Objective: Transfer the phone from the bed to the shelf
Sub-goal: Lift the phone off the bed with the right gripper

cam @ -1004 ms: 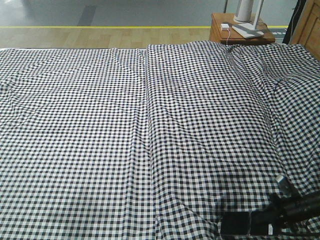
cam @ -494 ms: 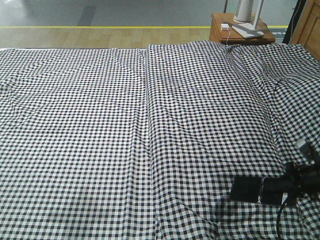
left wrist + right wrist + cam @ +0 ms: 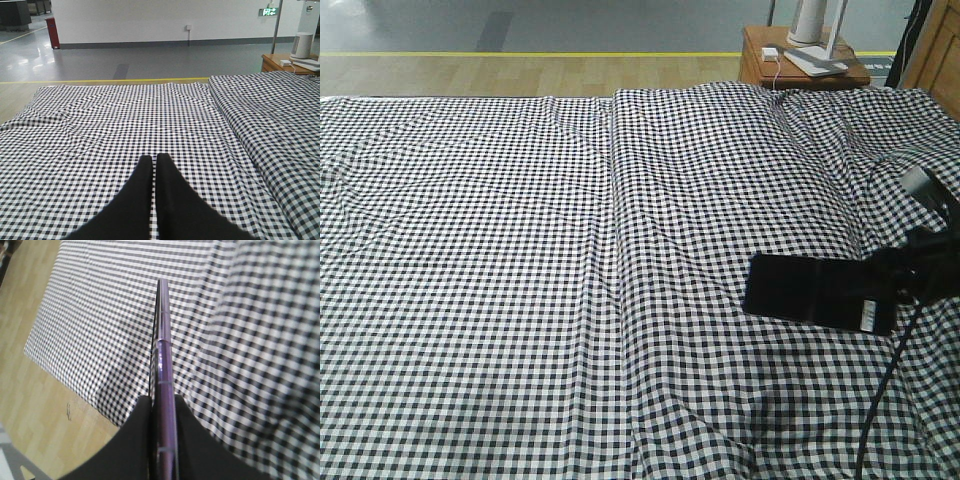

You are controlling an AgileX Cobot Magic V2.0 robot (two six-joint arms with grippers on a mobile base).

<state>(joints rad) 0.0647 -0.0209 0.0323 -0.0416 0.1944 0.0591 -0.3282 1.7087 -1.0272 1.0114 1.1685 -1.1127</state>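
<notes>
The phone [image 3: 815,290], a slim black slab with a white sticker near its right end, hangs flat above the right side of the bed [image 3: 520,250]. My right gripper [image 3: 898,278] is shut on that end. In the right wrist view the phone [image 3: 162,350] shows edge-on, purplish, clamped between the black fingers of the right gripper [image 3: 163,405], with the checked bed [image 3: 250,315] below. My left gripper [image 3: 153,159] hovers shut and empty over the bed [image 3: 125,115]. The shelf is out of view.
A small brown nightstand [image 3: 800,62] stands beyond the bed's far right corner, carrying a white cylinder [image 3: 810,20] and a white charger [image 3: 770,53]. A wood panel [image 3: 938,50] shows at the top right corner. Wooden floor [image 3: 45,410] lies past the bed's edge.
The right gripper has risen from the bottom right of the front view toward the middle right, carrying the phone up off the sheet. The phone now looks larger and higher.
</notes>
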